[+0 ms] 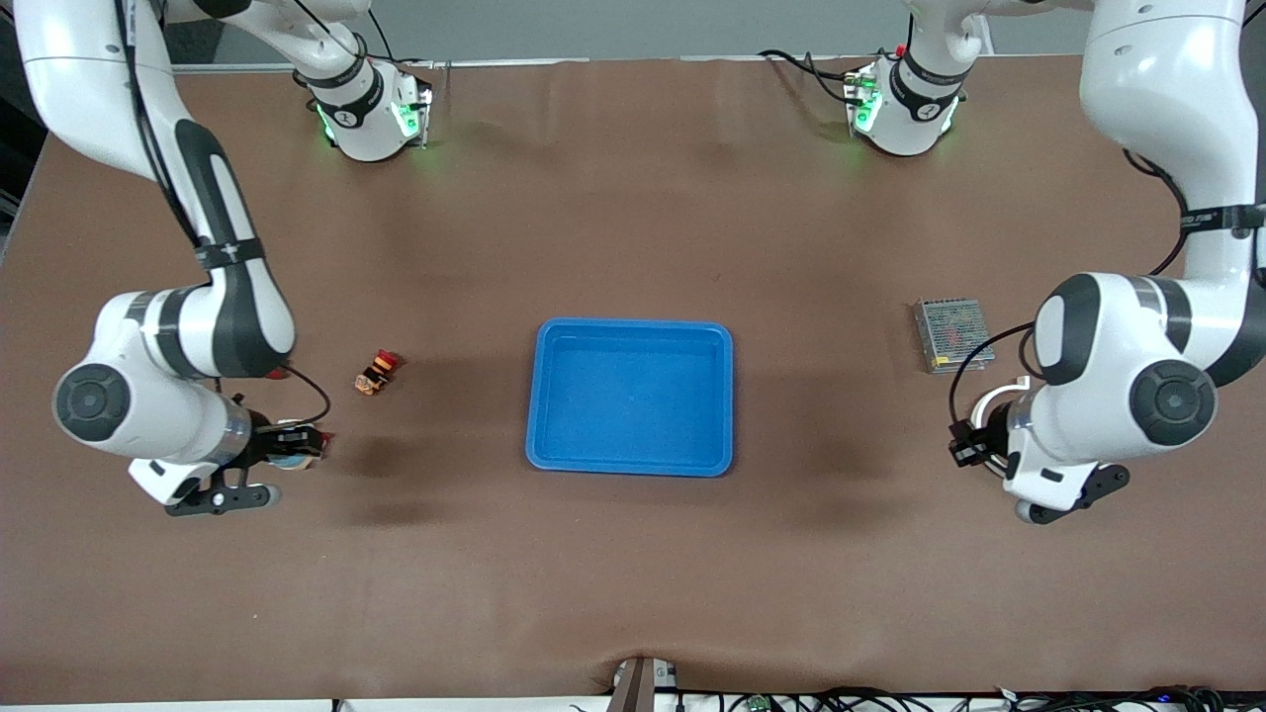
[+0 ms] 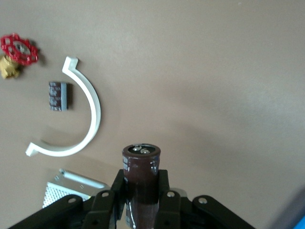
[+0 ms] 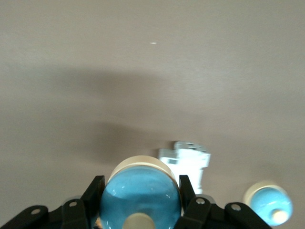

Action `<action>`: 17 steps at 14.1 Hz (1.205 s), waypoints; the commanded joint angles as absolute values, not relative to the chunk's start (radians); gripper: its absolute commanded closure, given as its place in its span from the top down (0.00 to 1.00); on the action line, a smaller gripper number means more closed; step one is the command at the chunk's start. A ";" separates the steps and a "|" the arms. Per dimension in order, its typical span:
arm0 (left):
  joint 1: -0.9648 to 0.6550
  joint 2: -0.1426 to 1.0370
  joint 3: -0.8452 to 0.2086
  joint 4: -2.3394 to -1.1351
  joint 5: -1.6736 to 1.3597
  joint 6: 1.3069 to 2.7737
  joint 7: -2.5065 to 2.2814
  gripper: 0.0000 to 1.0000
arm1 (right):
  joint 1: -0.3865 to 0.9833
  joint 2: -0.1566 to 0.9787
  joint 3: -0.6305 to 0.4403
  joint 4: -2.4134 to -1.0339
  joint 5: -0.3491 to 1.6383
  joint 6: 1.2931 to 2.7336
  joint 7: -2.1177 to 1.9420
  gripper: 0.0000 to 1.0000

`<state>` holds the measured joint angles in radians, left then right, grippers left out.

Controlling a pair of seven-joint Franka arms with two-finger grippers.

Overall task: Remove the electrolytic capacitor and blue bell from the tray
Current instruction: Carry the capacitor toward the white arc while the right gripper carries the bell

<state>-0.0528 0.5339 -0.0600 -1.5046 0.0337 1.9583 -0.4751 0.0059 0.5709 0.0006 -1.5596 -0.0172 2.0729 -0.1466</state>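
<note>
Between left fingers (image 2: 140,200), dark-brown cylindrical capacitor (image 2: 140,171), apparently two silver terminals.

Wide counter (image 1: 633,554) draped in matte brown cloth, faintly creased, soft shadows across it. Pale grey wall strip (image 1: 633,28) along its upper edge. Tangle of black cables (image 1: 890,699) at its lower edge, beside a small brown bracket (image 1: 636,682).

A: What is on the brown table (image 1: 633,198)?
B: A blue tray (image 1: 633,460) mid-table; a small red-topped part (image 1: 378,372) toward the right arm's end; a metal mesh box (image 1: 951,334) and white curved clip (image 2: 86,114) toward the left arm's
</note>
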 commanded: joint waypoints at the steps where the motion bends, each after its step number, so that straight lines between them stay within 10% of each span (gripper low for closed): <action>1: -0.043 0.437 -0.069 -1.725 0.046 2.124 -0.407 0.00 | -0.076 0.601 0.020 -1.555 -0.006 2.104 -0.300 0.00; 17: 0.041 0.564 -0.069 -1.870 0.169 2.371 -0.178 0.00 | -0.294 0.859 0.021 -1.361 -0.009 2.255 -0.744 0.00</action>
